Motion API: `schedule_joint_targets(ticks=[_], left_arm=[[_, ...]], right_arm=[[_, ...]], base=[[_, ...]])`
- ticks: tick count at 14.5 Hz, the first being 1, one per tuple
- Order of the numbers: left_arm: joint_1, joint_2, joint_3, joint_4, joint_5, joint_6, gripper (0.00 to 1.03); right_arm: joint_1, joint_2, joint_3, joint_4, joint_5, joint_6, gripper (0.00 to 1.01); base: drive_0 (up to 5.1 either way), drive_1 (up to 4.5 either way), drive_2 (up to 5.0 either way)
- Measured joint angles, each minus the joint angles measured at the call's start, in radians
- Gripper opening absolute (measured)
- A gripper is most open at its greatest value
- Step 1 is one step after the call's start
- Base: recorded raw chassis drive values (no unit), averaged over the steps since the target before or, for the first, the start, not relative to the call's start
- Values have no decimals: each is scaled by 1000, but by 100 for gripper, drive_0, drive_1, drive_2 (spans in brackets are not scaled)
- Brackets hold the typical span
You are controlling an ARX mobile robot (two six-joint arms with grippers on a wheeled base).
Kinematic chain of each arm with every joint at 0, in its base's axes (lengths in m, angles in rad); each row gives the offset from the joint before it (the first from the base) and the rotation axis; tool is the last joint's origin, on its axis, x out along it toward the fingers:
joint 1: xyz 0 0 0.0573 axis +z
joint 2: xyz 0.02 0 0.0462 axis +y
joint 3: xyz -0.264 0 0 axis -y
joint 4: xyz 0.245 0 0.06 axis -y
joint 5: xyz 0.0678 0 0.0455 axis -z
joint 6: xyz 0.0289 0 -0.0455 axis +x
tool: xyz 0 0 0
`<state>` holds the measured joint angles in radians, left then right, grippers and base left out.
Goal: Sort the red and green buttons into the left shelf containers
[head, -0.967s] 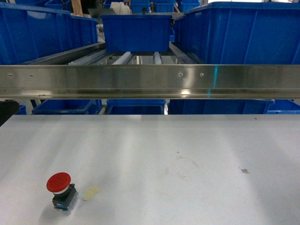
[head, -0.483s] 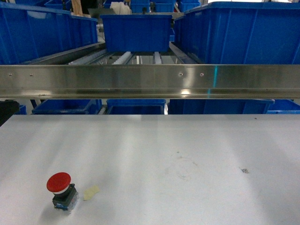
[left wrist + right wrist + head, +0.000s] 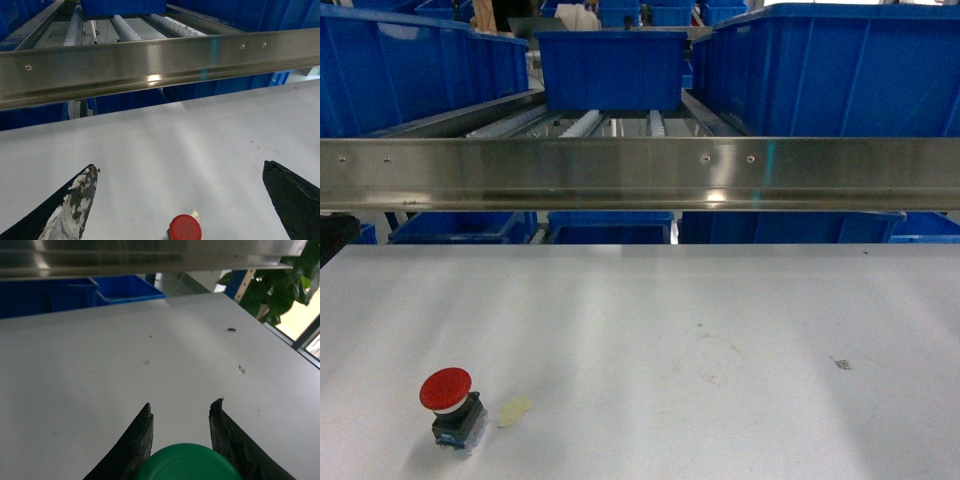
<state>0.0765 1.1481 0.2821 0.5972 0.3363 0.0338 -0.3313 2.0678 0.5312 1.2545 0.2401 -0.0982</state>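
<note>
Stillness is what is found when this moment is held against the head views of a second and half a second ago: the red button [image 3: 447, 404] is seen in the same spot on the desk [image 3: 720, 330], its mushroom cap upright, the pale scrap [image 3: 514, 410] just beside it. Nothing has been sorted in that interval, but the right gripper's pick is already under way.

In the left wrist view the left gripper [image 3: 182, 200] is shown with its fingers [image 3: 75, 205] spread wide, and the red cap [image 3: 184, 228] is seen between them, low and near the middle of the gap, untouched on either side. A straight descent and closure is judged to be what is called for next.

In the right wrist view the fingers [image 3: 134, 442] of the right gripper [image 3: 182, 435] are pinched on a green button [image 3: 187, 462], its round cap filling the space between them, above bare desk.

Blue bins [image 3: 410, 70] are seen on the shelf beyond the steel rail [image 3: 640, 173], well apart from both grippers.
</note>
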Motion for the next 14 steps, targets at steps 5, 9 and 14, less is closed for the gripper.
schedule_joint_targets(ticks=[5, 9, 14], left_arm=[[0, 0, 0, 0, 0, 0, 98], [0, 0, 0, 0, 0, 0, 98], [-45, 78, -2, 85, -60, 14, 98]], right_arm=[[-54, -600, -184, -268, -281, -23, 31], [-241, -1226, -268, -673, -611, -18, 31], [-245, -1219, -269, -678, -612, -26, 31]], base=[[0, 0, 0], [0, 0, 0], [0, 0, 0]])
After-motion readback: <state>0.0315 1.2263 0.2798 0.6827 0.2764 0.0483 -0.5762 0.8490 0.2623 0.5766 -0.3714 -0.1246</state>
